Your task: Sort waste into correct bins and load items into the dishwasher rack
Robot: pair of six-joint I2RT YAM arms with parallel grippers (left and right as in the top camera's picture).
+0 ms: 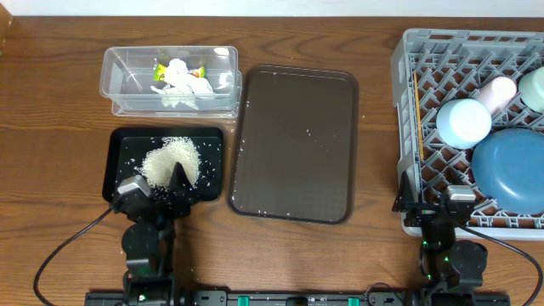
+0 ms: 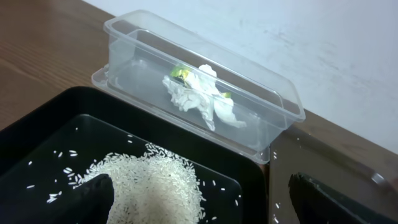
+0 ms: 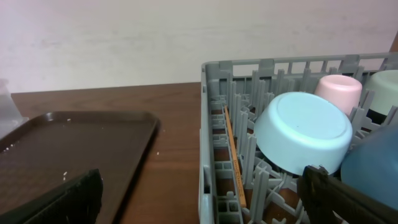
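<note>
At the far left, the clear tub (image 1: pixel 110 64) held the crumpled tissue (image 1: pixel 183 78) and the green-yellow wrapper (image 1: pixel 159 72). Both looked feather-light and soft, and either would likely crush flat under a pinch anywhere on its bulk. Just in front of the tub, the black tray (image 1: pixel 119 170) carried the rice heap (image 1: pixel 170 161), with stray grains scattered around it. Loose grains probably could not be pinched at all, and tipping or sweeping seemed the only way to shift them. The left gripper (image 2: pixel 202 199) hung over the tray's near edge with its fingers spread wide, holding nothing.

In the middle lay the brown tray (image 1: pixel 293 144), bare except for a few white specks.

To the right, the rack (image 1: pixel 408 51) held the chopstick (image 3: pixel 233 155) lying along its left wall. It looked thin and stiff, and was best gripped mid-length. Beside it was the light-blue bowl (image 1: pixel 464 121), upturned, then the pink cup (image 1: pixel 497 92), the mint-green bowl (image 1: pixel 534 89) and the blue plate (image 1: pixel 510 174). All four appeared rigid, smooth and likely slippery, so their rims offered the surest hold. The right gripper (image 3: pixel 202 196) hovered at the rack's near-left corner, fully open and empty
</note>
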